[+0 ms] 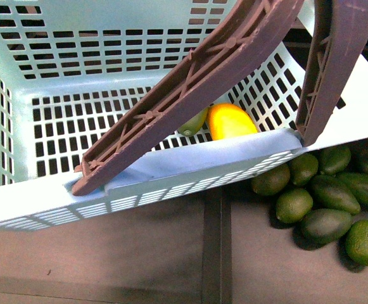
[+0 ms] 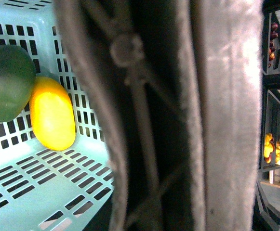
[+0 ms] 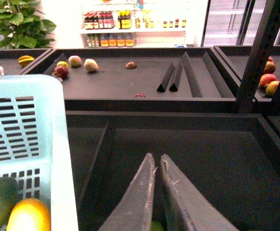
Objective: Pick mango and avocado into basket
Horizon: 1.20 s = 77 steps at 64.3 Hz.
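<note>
A dark counter of shallow bins fills the lower part of the front view, a raised divider running down its middle. In the bin at the lower right lies a heap of loose avocados, touching one another. The teal basket covers the counter's upper left.

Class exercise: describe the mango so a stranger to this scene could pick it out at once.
Find the light teal basket with brownish-purple handles. On its slotted floor, near one wall, two fruits lie side by side. The mango is the smooth, oblong yellow-orange one; the avocado touching it is green.
</note>
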Available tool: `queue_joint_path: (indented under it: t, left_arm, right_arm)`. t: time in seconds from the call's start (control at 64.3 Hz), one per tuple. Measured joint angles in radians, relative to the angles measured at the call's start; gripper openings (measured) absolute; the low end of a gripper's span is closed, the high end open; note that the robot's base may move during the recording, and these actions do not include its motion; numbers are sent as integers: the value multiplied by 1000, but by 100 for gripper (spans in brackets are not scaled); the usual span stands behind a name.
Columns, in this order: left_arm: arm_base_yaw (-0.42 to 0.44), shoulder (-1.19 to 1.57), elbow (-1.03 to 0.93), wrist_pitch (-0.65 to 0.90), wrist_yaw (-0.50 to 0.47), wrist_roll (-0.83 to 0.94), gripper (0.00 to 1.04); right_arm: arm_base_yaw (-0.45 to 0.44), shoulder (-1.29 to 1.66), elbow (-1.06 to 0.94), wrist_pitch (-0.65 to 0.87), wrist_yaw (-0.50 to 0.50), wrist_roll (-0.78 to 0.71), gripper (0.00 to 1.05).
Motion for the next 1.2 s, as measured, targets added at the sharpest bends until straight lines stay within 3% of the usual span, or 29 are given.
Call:
queue_joint_path:
  t: [0.031, 0.264, 0.342, 0.42, 0.731, 1.197]
  left_arm:
    - [0, 0, 0, 0, 0, 1, 14]
    - [1, 0, 0, 0, -4, 2, 14]
    - [0, 0, 0, 0, -1, 1, 14]
    - [1, 0, 0, 0, -1, 1, 14]
    - [1, 0, 0, 0, -3, 1, 14]
    - [1, 0, 0, 0, -4, 2, 14]
  right_arm:
    - [-7, -18, -14, -3, -8, -2, 2]
    - [-50, -149, -96, -54, -50, -5, 2]
    - [-116, -224, -129, -96, -132, -7, 2]
    - [-139, -269, -146, -126, -133, -6, 2]
    - [-141, -391, -206, -174, -140, -7, 2]
    - [-141, -631, -207, -398, -141, -7, 2]
